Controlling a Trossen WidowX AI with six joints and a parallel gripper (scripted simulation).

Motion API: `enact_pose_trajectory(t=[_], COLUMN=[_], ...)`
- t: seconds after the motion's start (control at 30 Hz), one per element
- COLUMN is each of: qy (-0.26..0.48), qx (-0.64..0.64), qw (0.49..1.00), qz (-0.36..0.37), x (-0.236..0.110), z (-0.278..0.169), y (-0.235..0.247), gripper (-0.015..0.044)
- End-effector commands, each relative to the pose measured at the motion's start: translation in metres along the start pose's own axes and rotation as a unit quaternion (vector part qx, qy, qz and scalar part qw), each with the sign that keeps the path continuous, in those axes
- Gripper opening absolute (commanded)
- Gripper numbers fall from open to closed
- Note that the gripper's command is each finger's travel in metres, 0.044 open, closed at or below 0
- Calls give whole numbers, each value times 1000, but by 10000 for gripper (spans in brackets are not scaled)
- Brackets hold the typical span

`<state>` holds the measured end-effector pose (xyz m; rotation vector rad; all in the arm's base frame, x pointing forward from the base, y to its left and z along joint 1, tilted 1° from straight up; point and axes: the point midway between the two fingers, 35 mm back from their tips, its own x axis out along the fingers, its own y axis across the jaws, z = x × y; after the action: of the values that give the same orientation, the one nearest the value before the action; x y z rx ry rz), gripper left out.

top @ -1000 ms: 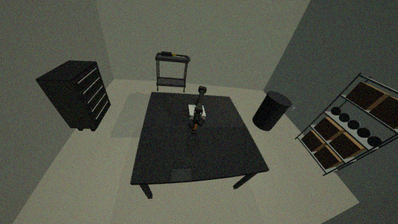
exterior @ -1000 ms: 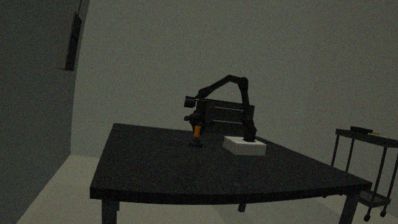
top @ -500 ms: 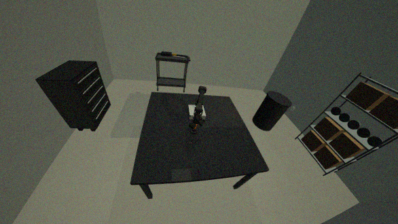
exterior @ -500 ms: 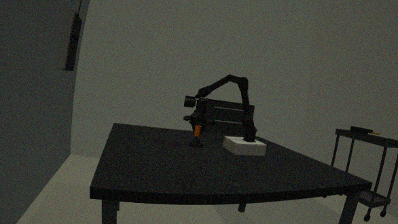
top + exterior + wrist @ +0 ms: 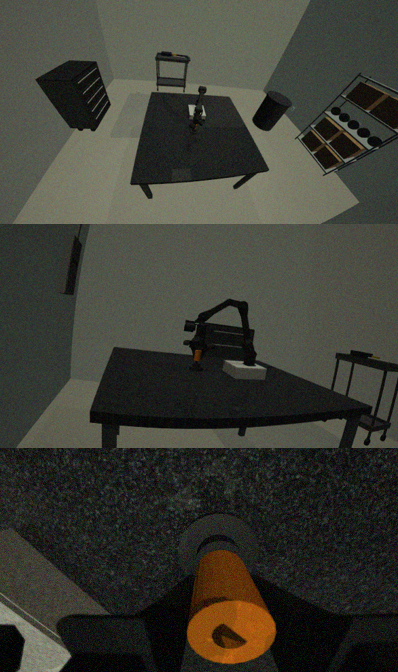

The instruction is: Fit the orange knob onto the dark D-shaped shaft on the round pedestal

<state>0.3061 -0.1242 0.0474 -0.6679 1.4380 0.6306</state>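
Observation:
My gripper point(image 5: 221, 580) point(image 5: 197, 354) point(image 5: 194, 126) is shut on the orange knob point(image 5: 227, 598) point(image 5: 197, 355), a cylinder held upright. In the wrist view its near end shows a D-shaped hole with the flat side toward the upper right. The knob stands directly over the round grey pedestal point(image 5: 189, 543) point(image 5: 195, 368) on the dark table point(image 5: 210, 397) point(image 5: 170, 153). The top of the dark shaft point(image 5: 216, 541) shows just beyond the knob's far end; its flat side is hidden. In the exterior view a small gap shows between knob and pedestal.
The arm's white base block point(image 5: 244, 369) point(image 5: 196, 111) point(image 5: 20, 633) sits on the table just right of the pedestal. Off the table stand a drawer cabinet point(image 5: 76, 93), a cart point(image 5: 172, 69) point(image 5: 365, 383), a dark bin point(image 5: 271, 110) and a shelf rack point(image 5: 353, 125).

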Motion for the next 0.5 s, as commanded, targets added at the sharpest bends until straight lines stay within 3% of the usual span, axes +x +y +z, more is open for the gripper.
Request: enact_pose_trajectory(t=[0.0,0.47], qy=[-2,-2], qx=[-3,-7], qw=[1000,1000], qz=[-1,-1], x=[0,-4], z=[0,1], y=[0,-2], gripper=[0,0])
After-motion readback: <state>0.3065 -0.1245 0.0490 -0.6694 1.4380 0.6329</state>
